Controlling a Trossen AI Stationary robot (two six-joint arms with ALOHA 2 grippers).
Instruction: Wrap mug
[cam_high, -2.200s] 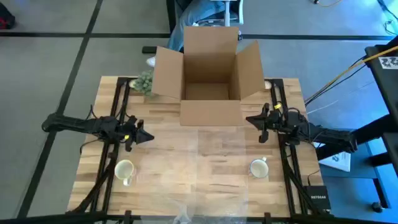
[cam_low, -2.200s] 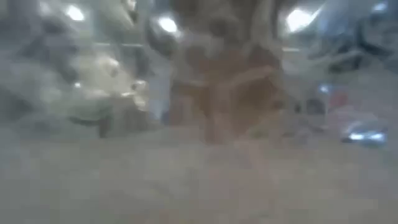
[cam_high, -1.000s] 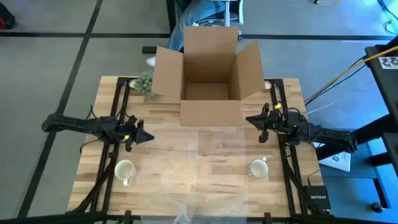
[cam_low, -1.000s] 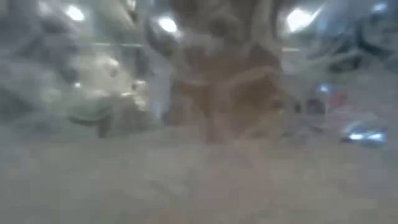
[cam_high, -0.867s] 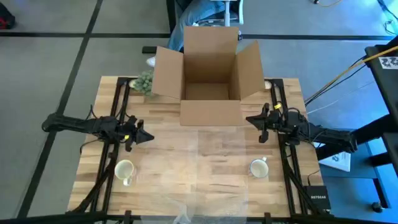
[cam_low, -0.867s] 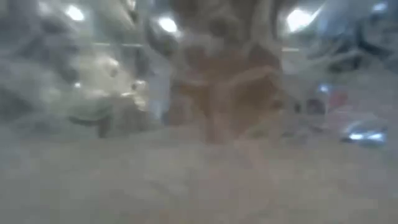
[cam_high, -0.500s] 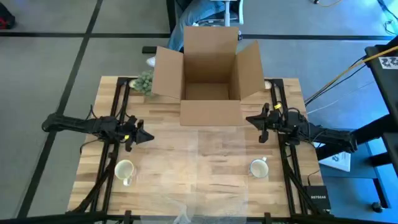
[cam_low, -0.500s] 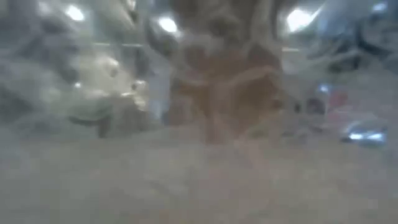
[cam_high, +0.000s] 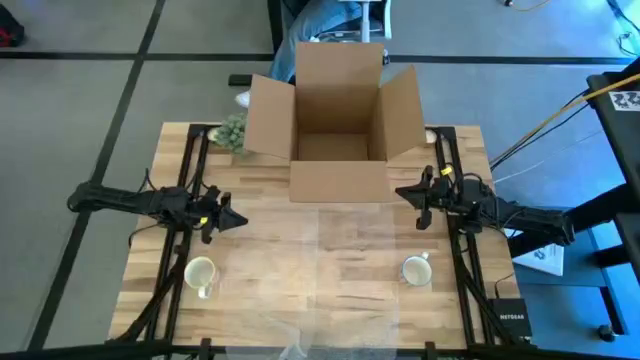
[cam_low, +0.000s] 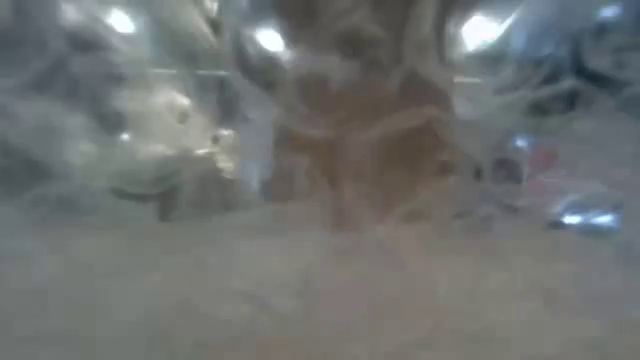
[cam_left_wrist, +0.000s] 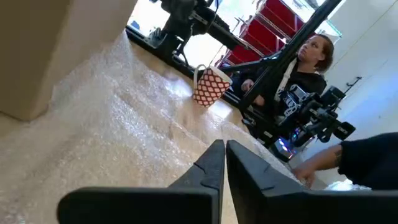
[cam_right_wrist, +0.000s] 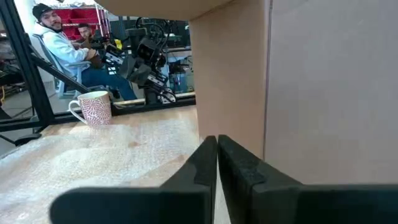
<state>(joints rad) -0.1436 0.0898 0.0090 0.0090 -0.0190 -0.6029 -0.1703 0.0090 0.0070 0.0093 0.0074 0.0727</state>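
low view blurred by bubble wrap (cam_low: 320, 290) | mugs (cam_high: 200, 273) (cam_high: 415, 268) on tabletop (cam_high: 260, 200), near edge | cardboard box (cam_high: 338, 120) open, far | left gripper (cam_high: 238, 221), right gripper (cam_high: 403, 190) fingers together, empty

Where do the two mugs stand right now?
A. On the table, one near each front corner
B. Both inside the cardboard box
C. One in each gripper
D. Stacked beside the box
A. The left mug and right mug stand apart on the table, clear of both grippers.
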